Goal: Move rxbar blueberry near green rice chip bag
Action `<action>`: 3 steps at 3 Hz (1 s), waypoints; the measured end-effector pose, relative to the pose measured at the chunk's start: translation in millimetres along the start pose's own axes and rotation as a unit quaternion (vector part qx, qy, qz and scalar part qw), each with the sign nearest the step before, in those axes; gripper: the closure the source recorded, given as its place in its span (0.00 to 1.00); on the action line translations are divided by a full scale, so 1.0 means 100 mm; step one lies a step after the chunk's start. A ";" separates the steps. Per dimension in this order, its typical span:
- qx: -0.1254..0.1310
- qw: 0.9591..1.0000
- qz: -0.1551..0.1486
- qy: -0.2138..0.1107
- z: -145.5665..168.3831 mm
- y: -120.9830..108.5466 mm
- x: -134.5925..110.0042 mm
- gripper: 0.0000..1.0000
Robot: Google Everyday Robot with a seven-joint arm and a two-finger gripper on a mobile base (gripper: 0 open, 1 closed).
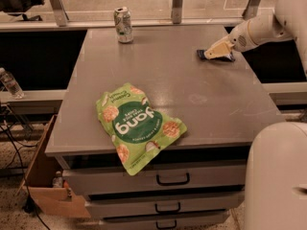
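The rxbar blueberry (201, 54) is a small dark navy bar lying flat on the grey table's far right; only its ends show from under the gripper. My gripper (214, 52), cream coloured, reaches in from the right and sits low, right over the bar. The green rice chip bag (139, 126) is a large lime-green pouch lying flat at the table's front edge, left of centre, with its lower corner hanging over the edge. The bar is far from the bag, to its upper right.
A silver drink can (123, 25) stands at the table's far left. The grey table top (192, 99) sits on a cabinet with drawers (172, 178). My arm's bulky white part (278, 176) fills the lower right. A cardboard box (45, 186) stands on the floor, left.
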State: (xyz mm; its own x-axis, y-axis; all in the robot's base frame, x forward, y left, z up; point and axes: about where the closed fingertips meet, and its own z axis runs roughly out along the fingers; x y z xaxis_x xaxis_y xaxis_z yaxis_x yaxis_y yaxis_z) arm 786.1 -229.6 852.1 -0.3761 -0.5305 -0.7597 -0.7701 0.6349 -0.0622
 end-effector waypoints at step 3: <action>-0.083 0.995 0.024 0.042 -0.32 0.50 0.07 1.00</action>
State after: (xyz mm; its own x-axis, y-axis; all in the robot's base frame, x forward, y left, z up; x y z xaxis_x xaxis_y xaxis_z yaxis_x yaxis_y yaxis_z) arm 728.6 -219.4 864.0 -0.4511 -0.5519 -0.7014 -0.8222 0.5627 0.0860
